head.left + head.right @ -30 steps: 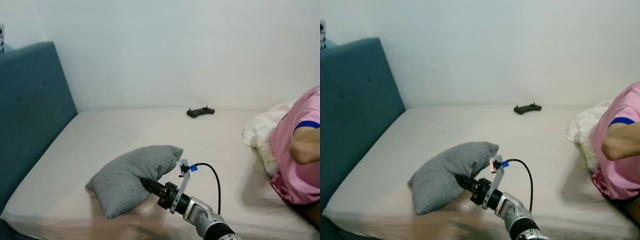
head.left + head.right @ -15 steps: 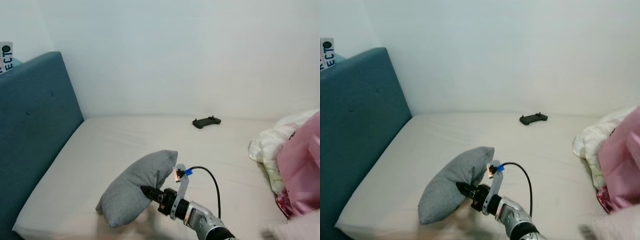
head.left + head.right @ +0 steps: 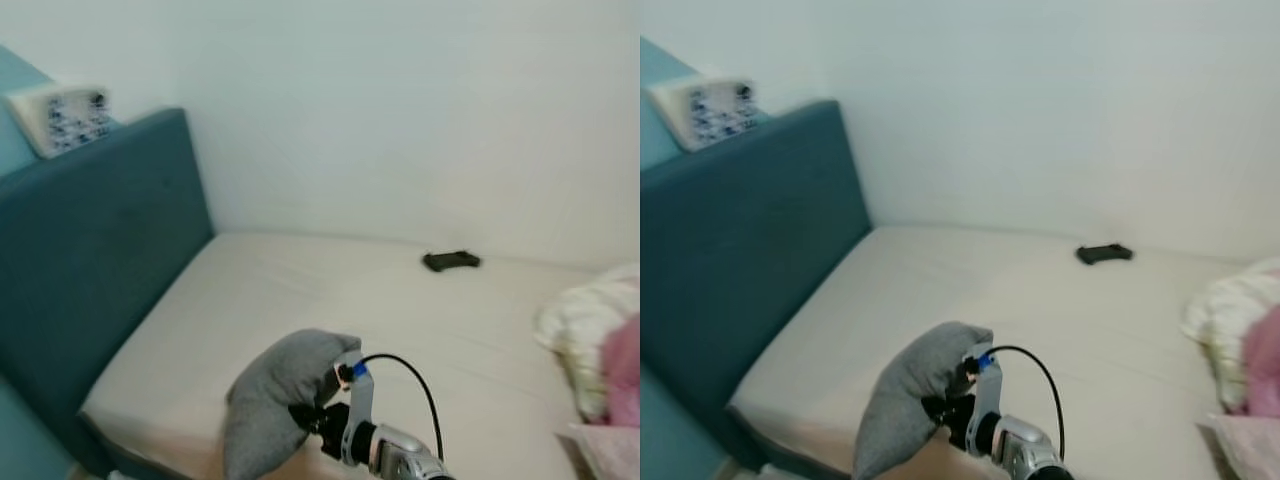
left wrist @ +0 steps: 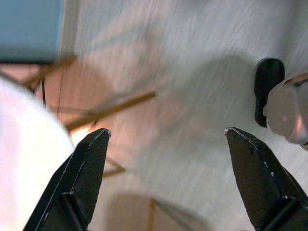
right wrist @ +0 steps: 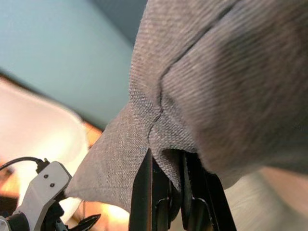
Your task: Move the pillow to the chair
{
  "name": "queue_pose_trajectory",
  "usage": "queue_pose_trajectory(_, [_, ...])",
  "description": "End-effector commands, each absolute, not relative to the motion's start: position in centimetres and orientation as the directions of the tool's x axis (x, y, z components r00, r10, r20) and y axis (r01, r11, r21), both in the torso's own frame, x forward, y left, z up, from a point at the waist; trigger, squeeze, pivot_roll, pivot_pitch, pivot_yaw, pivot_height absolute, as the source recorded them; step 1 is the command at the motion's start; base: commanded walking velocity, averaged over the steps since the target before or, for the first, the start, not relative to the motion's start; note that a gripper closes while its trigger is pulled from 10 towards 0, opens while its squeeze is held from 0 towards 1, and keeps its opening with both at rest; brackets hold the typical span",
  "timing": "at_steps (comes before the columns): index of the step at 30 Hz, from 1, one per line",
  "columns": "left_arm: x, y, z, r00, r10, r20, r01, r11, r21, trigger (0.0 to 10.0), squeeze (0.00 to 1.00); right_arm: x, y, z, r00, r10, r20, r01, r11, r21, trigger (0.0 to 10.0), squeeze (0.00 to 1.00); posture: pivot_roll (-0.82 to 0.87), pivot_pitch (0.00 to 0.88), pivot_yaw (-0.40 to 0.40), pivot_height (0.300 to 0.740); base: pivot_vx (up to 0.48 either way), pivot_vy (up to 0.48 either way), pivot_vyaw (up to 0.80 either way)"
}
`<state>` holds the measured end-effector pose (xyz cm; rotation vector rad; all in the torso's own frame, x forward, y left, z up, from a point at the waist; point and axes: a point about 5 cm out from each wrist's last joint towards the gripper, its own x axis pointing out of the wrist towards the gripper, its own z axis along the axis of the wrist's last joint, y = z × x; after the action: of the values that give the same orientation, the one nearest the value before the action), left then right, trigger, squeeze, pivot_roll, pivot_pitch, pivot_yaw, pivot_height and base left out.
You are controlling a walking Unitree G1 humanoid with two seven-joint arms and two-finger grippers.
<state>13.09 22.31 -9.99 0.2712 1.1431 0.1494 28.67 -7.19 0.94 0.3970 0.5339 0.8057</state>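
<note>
Leftmost, teal headboard [image 3: 100, 270], then the cream bed [image 3: 300, 290]. Left gripper [image 4: 168, 178] hangs with fingers spread wide, holding nothing. Grey pillow [image 3: 275, 400] is lifted at the bed's near edge, its fold pinched tight by the right gripper [image 5: 166, 192]. Black controller [image 3: 451, 261] near wall; white bedding [image 3: 585, 335] far right.

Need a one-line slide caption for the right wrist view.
Right gripper pinching a fold of the grey pillow, teal headboard behind.
</note>
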Motion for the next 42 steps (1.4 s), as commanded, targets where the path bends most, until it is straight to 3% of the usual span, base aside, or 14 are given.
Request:
queue_pose_trajectory(1, [13.2, 22.4, -9.9, 0.414, 0.252, -0.875, 0.036, 0.956, 0.292, 10.0, 0.0, 28.6, -6.9, 1.0, 0.571, 0.769, -0.286, -0.583, 0.625, 0.518, 10.0, 0.0, -0.01, 0.0, 0.011, 0.74, 0.0, 0.0, 0.59])
queue_pose_trajectory(7, [13.1, 22.3, -10.0, 0.414, 0.241, -0.878, 0.042, 0.958, 0.283, 10.0, 0.0, 27.9, -7.4, 0.1, 0.572, 0.758, -0.314, -0.551, 0.638, 0.538, 10.0, 0.0, -0.01, 0.0, 0.006, 0.74, 0.0, 0.0, 0.59])
queue_pose_trajectory(15, [12.9, 21.7, -10.2, 0.412, 0.224, -0.883, 0.064, 0.96, 0.273, 10.0, 0.0, 27.5, -6.2, 0.7, 0.508, 0.834, -0.215, -0.622, 0.528, 0.578, 10.0, 0.0, -0.02, 0.001, -0.001, 0.74, 0.0, 0.0, 0.59])
queue_pose_trajectory(29, [12.9, 21.7, -10.2, 0.417, 0.203, -0.886, 0.102, 0.958, 0.268, 10.0, 0.0, 26.4, -4.6, 0.5, 0.396, 0.895, -0.204, -0.688, 0.437, 0.579, 10.0, 0.0, -0.01, 0.0, -0.006, 0.74, 0.0, 0.0, 0.59])
queue_pose_trajectory(33, [13.1, 21.7, -10.1, 0.435, 0.213, -0.875, 0.147, 0.942, 0.303, 10.0, 0.0, 26.1, -4.9, -0.1, 0.395, 0.883, -0.255, -0.681, 0.467, 0.563, 10.0, 0.0, -0.01, 0.0, -0.007, 0.74, 0.0, 0.0, 0.59])
queue_pose_trajectory(42, [13.4, 21.4, -10.0, 0.461, 0.229, -0.857, 0.164, 0.928, 0.336, 10.0, 0.0, 25.0, -7.5, -2.6, 0.464, 0.749, -0.472, -0.582, 0.66, 0.475, 10.0, 0.0, -0.01, 0.0, -0.009, 0.74, 0.0, 0.0, 0.59])
